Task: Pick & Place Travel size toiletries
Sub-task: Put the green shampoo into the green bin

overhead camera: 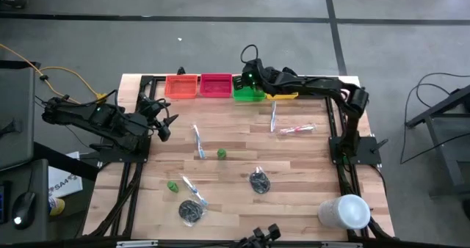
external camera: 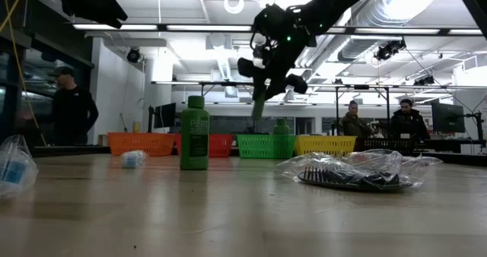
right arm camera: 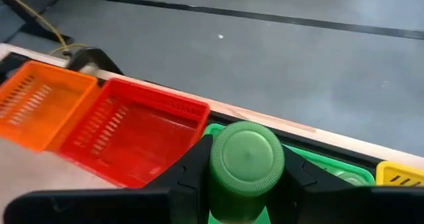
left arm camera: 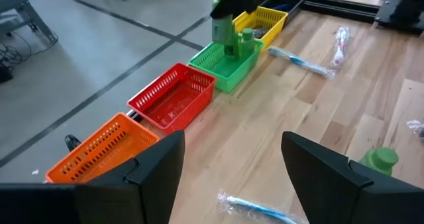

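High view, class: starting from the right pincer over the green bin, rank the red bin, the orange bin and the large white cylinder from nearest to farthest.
Measured from the right pincer:
1. Red bin: beside the green bin, along the far edge.
2. Orange bin: end of the same row, towards the left arm.
3. Large white cylinder: near corner on the right arm's side.

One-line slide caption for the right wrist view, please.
Right gripper holding a green bottle above the green bin, red bin and orange bin alongside.
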`<state>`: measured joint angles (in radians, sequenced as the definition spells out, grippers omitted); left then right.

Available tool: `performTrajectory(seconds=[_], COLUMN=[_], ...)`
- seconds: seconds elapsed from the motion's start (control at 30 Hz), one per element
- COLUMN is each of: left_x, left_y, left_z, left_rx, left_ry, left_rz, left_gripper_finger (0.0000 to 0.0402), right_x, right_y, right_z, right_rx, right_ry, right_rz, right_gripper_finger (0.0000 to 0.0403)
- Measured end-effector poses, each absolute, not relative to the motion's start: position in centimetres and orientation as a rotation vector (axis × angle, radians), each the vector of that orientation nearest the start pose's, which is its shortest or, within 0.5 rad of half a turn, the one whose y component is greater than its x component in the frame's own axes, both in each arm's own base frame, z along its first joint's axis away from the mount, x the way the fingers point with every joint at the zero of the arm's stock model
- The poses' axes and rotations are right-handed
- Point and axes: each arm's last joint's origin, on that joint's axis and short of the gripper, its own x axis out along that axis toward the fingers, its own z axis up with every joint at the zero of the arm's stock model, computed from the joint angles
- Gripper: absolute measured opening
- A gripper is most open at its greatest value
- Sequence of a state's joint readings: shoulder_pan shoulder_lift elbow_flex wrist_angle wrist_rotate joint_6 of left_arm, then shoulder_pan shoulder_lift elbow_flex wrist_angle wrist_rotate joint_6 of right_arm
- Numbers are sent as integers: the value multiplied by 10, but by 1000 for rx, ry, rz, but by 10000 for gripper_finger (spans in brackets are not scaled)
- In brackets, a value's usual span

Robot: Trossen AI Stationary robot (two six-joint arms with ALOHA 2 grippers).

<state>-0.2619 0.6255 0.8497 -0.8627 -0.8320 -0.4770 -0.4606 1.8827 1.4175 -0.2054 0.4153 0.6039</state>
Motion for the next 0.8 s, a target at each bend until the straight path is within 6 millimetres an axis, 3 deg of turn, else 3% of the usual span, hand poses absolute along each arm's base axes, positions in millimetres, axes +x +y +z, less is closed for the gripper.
performTrajectory(seconds=[0.3, 0.8], left_x=[104, 104], left_y=[-6, -6], left_z=[319, 319], left_rx=[-117, -115], left_ry=[405, 408], left_rz=[664, 664], left_gripper_finger=[251, 251], right_x=[379, 368], right_y=[-202, -219], right_z=[213, 203], right_rx=[568, 487], right_ry=[440, 553], right_rz=[-1105, -1123], right_gripper_finger=[92, 95])
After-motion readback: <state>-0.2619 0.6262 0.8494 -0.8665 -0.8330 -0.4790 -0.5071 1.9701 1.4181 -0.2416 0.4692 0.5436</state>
